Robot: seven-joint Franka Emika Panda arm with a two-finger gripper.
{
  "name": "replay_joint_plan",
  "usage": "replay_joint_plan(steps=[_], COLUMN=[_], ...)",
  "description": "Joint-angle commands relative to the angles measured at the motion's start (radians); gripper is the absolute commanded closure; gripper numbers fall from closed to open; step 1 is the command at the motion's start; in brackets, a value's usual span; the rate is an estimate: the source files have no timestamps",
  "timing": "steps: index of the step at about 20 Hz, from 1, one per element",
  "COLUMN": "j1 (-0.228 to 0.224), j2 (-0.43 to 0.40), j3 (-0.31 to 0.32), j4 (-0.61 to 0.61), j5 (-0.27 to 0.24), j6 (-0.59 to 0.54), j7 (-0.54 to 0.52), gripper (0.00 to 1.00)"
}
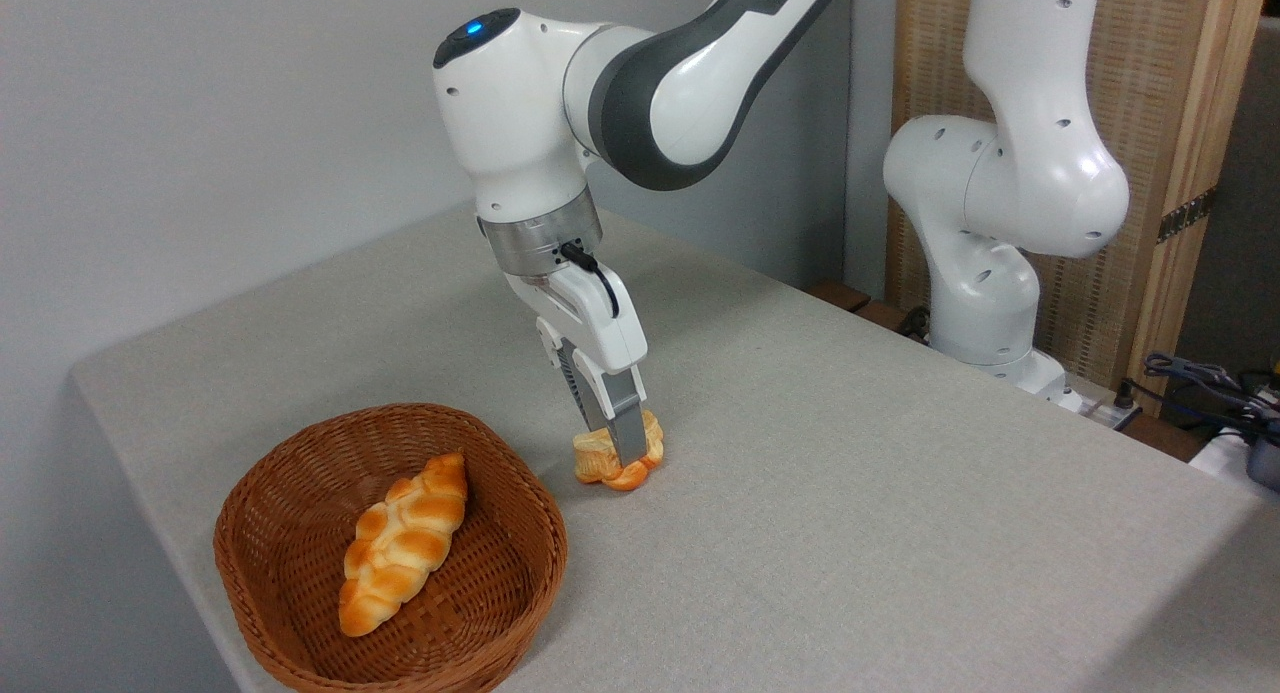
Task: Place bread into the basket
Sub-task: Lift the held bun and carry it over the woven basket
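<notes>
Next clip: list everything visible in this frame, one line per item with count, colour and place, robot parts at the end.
bun: 1, pale golden top with orange-brown base, on the table right of the basket, between the gripper's fingers
braided loaf: 1, golden, lying inside the basket
basket: 1, brown woven wicker, near the table's front left edge
table: 1, covered in grey cloth, fills most of the view
wooden panel: 1, light tan, behind the arm's base at upper right
cables: several, dark, at the far right edge
robot arm: 1, white with grey joints, base at right, reaching left over the table
gripper: 1, white body with grey fingers, pointing down, closing on the bun
</notes>
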State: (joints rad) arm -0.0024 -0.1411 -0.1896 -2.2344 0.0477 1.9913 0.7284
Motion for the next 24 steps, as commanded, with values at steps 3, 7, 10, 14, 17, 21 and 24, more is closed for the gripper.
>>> replay_joint_plan(steps=[3, 7, 10, 14, 17, 21, 24], j1=[-0.001, 0.002, 0.001, 0.005, 0.005, 0.005, 0.005], j2=[0.003, 0.061, 0.093, 0.222, 0.255, 0.284, 0.284], j3=[0.002, 0.039, 0.107, 0.121, 0.121, 0.108, 0.107], j4=[0.076, 0.306, 0.407, 0.536, 0.546, 0.542, 0.541], j5=[-0.003, -0.098, -0.222, -0.285, -0.394, -0.442, -0.437], j6=[-0.043, -0.152, -0.187, -0.167, -0.021, 0.086, 0.086], j7=[-0.003, -0.001, -0.003, -0.015, -0.021, -0.089, -0.093], gripper=[0.61, 0.61, 0.59, 0.55, 0.36, 0.00, 0.00])
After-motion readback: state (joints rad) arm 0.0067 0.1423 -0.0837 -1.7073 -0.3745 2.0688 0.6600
